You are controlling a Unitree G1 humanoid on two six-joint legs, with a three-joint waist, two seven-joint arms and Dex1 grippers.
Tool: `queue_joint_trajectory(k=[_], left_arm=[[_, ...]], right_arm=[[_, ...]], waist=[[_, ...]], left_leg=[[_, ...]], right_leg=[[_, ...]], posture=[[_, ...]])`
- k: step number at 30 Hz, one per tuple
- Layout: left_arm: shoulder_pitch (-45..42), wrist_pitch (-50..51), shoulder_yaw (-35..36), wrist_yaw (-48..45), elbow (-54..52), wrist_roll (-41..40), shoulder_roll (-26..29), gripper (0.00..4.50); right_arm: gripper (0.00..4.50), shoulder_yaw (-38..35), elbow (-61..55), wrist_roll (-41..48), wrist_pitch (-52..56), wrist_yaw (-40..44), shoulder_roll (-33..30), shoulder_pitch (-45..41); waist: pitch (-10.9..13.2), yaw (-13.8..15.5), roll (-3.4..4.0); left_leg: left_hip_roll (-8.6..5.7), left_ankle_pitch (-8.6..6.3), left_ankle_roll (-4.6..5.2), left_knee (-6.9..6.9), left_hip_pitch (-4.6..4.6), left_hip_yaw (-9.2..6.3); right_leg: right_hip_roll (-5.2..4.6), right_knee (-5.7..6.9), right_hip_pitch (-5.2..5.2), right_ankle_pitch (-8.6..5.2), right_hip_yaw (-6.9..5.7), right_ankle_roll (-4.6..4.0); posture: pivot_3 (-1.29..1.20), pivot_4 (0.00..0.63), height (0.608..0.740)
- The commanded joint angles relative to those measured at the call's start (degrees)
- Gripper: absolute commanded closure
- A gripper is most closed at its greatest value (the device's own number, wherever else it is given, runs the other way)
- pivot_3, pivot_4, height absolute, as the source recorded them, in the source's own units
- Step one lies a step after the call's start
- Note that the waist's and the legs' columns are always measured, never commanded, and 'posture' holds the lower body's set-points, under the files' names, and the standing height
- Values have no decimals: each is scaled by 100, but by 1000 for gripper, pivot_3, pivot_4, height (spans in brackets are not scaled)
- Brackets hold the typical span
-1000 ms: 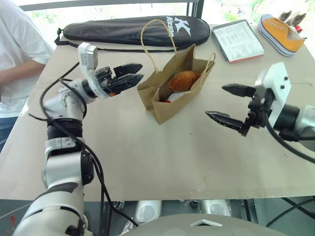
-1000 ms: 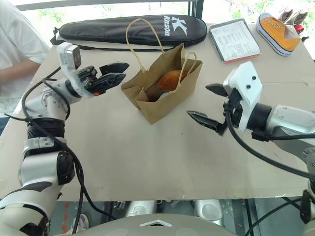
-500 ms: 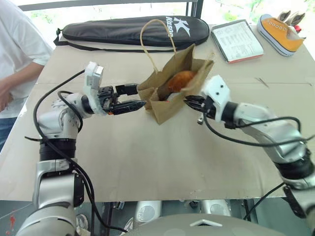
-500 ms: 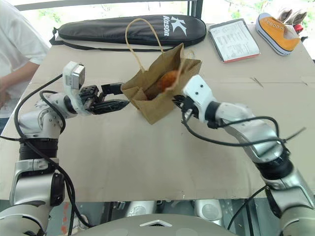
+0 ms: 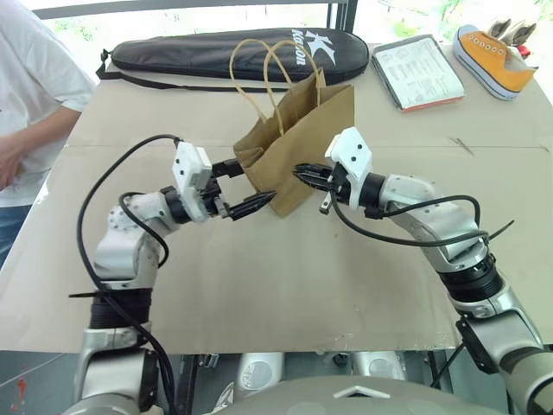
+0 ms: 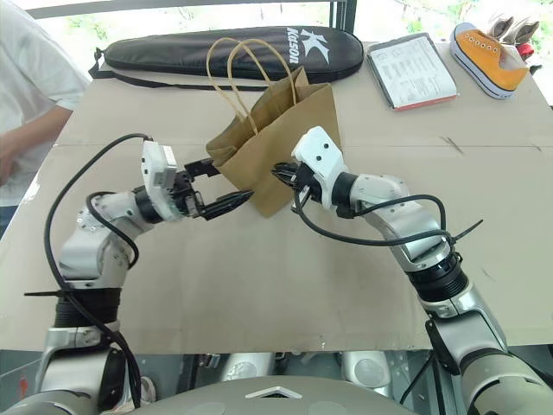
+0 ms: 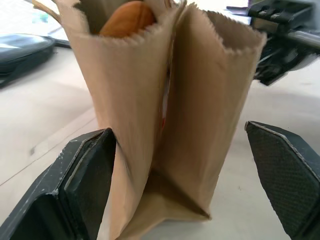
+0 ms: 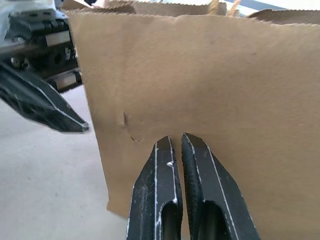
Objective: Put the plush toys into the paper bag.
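Kraft paper is all that keeps the paper bag [image 5: 298, 138] upright on the bench [image 5: 285, 285], with a brown plush toy [image 7: 131, 17] showing at its mouth. Your left gripper [image 7: 180, 170] has its fingers spread wide around the bag's narrow end, gripping nothing. Your right gripper [image 8: 185, 145] has its fingers pressed together, empty, tips at the bag's broad side. Push harder there and you could crumple or tip the light bag, spilling the toy.
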Motion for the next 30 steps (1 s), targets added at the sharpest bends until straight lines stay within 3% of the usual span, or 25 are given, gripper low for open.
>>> queue_joint_trajectory(k=[1, 3, 7, 11, 12, 16, 20, 23, 26, 30], left_arm=[[-47, 38, -85, 629, -382, 78, -204, 0], [-26, 82, -256, 1033, -530, 126, -510, 260], [1, 164, -402, 1580, -626, 158, -969, 2086], [-74, -104, -536, 1647, -379, 347, -994, 3998], [-95, -156, -542, 1620, -322, 351, -984, 4283], [-350, -455, -563, 1118, 178, 279, -805, 4283], [-768, -743, -566, 227, 863, 62, -630, 4283], [-1683, -755, -506, -1163, 1852, -422, -514, 4500], [-2523, -971, -651, -2228, 3012, -324, -412, 4500], [-3384, -1672, -866, -3133, 4611, 104, -557, 4500]], right_arm=[[4454, -139, -125, -76, -120, 105, 43, -73], [4497, -179, -121, -105, -115, 137, 45, -34], [4500, -249, -179, -146, -68, 115, 60, 72], [4500, -321, -315, -173, -26, 37, 63, 210], [4500, -348, -376, -174, -12, 4, 57, 249], [4500, -691, -1145, -96, 135, -136, -183, 641], [4500, -1152, -2287, 555, 607, 66, -594, 1255], [3731, -2282, -3615, 1341, 1032, -89, -940, 2535], [2372, -3491, -4523, 1866, 1259, -255, -1178, 3881], [413, -4846, -4722, 2111, 732, -138, -1653, 5425]], waist=[[0, 0, 0], [0, -3, 0], [-3, -1, -1], [-3, -21, 0], [-3, -19, 0], [-3, 12, 0], [-3, 51, 0], [-2, 102, -2], [-2, 154, -5], [-8, 100, 2]], left_leg=[[-1, 0, 0, 1, 0, 0], [-2, 0, 0, 1, 0, 3], [-3, 0, 0, 1, 0, 1], [-1, 0, 0, -1, 5, 1], [-1, 0, 0, 0, 5, 0], [-2, 0, 0, 0, 3, 1], [-8, 0, 0, 0, 1, 1], [-13, 0, 1, 1, -1, 0], [-36, 0, 0, 6, -15, -10], [-56, -5, 9, 6, 19, -7]], right_leg=[[-1, 1, 0, 0, 0, 1], [-2, 0, 0, 3, 2, 5], [-4, 0, 2, 3, 1, 6], [0, 3, 2, 4, 3, 5], [2, 3, 1, 4, 2, 5], [1, 1, 2, 3, 1, 5], [0, -7, 6, 3, -15, 6], [-1, -7, 9, 3, -16, 7], [11, -13, 16, -5, -28, 18], [4, -6, 36, -8, 8, 25]], posture=[[0, 150, 740], [0, 150, 740], [0, 150, 740], [0, 150, 740], [0, 150, 740], [0, 150, 740], [0, 150, 740], [0, 150, 740], [0, 150, 740], [0, 150, 740]])
